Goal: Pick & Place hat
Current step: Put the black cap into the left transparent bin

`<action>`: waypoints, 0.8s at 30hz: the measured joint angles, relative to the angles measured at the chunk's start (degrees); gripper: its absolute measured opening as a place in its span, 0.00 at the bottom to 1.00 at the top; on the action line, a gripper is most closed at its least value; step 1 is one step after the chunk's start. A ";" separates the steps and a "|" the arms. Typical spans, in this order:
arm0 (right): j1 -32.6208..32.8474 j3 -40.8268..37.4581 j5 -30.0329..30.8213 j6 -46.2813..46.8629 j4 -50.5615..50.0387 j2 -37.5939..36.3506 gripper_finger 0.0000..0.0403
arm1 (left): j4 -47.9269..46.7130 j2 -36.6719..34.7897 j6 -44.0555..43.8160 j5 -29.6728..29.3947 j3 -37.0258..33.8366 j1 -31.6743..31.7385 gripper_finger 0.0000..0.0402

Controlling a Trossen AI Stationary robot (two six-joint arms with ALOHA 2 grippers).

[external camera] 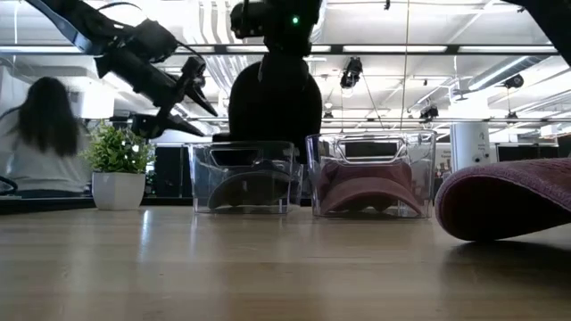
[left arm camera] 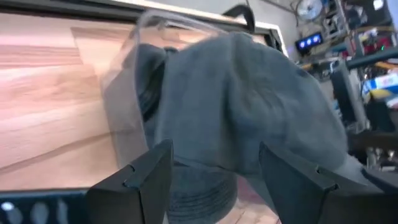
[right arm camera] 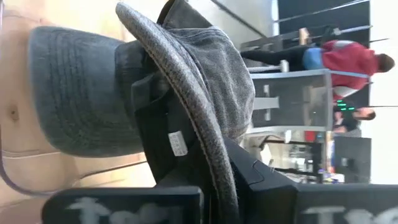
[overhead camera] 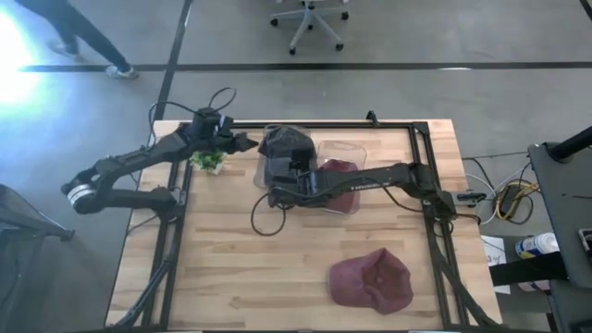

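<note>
On the table (overhead camera: 222, 277) we see a maroon hat (overhead camera: 372, 280) near the front right corner. Our right gripper (overhead camera: 277, 190) is clamped on the grey hat (overhead camera: 285, 143), over the left clear bin (overhead camera: 262, 176) by the back edge. Our left gripper (overhead camera: 242, 142) hangs beside it, fingers apart.

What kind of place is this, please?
Most likely a robotics lab inside a large open office or workshop. A wooden table with a black frame carries two robot arms, an office chair stands on the bare floor behind it, and the low view shows industrial ceiling lights and a seated person.
</note>
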 joint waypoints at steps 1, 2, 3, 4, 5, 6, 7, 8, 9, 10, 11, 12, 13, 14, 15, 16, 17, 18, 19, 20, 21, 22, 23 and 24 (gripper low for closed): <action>-0.43 -0.13 -0.86 -0.08 0.02 0.00 0.03 | 0.05 0.81 0.41 -0.19 0.25 -0.46 0.58; -0.86 -0.38 -1.23 -0.55 0.61 0.00 0.03 | 0.05 1.70 0.91 -0.65 0.41 -0.91 0.58; -1.12 -0.63 -1.32 -1.44 1.71 0.00 0.03 | 0.08 2.71 1.16 -0.93 0.47 -1.33 0.58; -1.34 -0.76 -1.35 -2.73 2.97 0.00 0.03 | 0.10 3.75 1.26 -0.95 0.54 -1.67 0.58; -1.46 -0.79 -1.37 -4.29 4.22 0.00 0.03 | 0.41 4.80 1.29 -0.93 0.68 -2.07 0.58; -1.51 -0.79 -1.52 -5.92 5.66 0.00 0.03 | 0.70 5.88 1.33 -0.89 0.93 -2.45 0.58; -1.50 -0.82 -2.20 -7.55 7.30 0.00 0.03 | 1.14 6.83 1.39 -0.89 1.13 -2.78 0.58; -1.49 -0.91 -3.32 -8.85 8.85 0.00 0.03 | 1.45 7.72 1.41 -0.87 1.33 -3.05 0.58; -1.49 -1.13 -4.40 -9.40 10.05 0.00 0.03 | 1.73 8.50 1.38 -0.71 1.50 -3.28 0.58; -1.45 -1.47 -5.43 -9.74 10.79 0.00 0.03 | 2.15 9.15 1.31 -0.43 1.68 -3.46 0.58; -1.44 -1.87 -5.72 -9.75 11.09 0.00 0.03 | 2.71 9.53 1.22 -0.17 1.90 -3.56 0.58; -1.44 -2.47 -5.68 -9.68 11.11 0.00 0.03 | 3.29 9.72 1.23 0.13 2.15 -3.69 0.58; -1.44 -3.14 -5.61 -9.18 11.03 0.00 0.03 | 4.17 9.74 1.21 0.46 2.42 -3.79 0.58; -1.48 -3.88 -5.50 -8.72 11.04 0.00 0.03 | 4.88 9.62 1.20 0.69 2.67 -3.83 0.58; -1.55 -4.66 -5.64 -8.62 11.11 0.00 0.03 | 5.63 9.36 1.24 0.98 2.88 -3.88 0.58; -1.60 -5.57 -5.70 -8.61 11.26 0.00 0.03 | 6.14 8.96 1.32 1.12 3.14 -4.04 0.58; -1.64 -6.66 -5.73 -8.64 11.85 0.00 0.03 | 6.76 8.56 1.35 1.14 3.35 -4.05 0.58; -1.78 -7.94 -5.75 -8.82 12.80 0.00 0.03 | 6.99 8.18 1.37 1.18 3.65 -4.11 0.58; -1.92 -9.11 -5.75 -9.01 13.66 0.00 0.03 | 7.05 7.91 1.41 1.20 3.81 -4.11 0.58; -2.11 -10.28 -5.77 -9.35 14.48 0.00 0.03 | 6.89 7.85 1.42 1.19 3.88 -4.11 0.58; -2.29 -11.42 -5.87 -10.04 15.30 0.00 0.03 | 6.46 7.85 1.42 1.16 3.90 -4.09 0.58; -2.43 -12.36 -5.89 -11.05 16.15 0.00 0.03 | 5.79 7.87 1.45 1.11 3.90 -4.10 0.58; -2.49 -13.04 -5.91 -12.19 16.84 0.00 0.03 | 5.20 7.87 1.60 1.11 3.92 -4.16 0.58; -2.49 -13.64 -5.90 -13.46 17.47 0.00 0.03 | 4.84 7.87 1.86 1.13 3.92 -4.28 0.58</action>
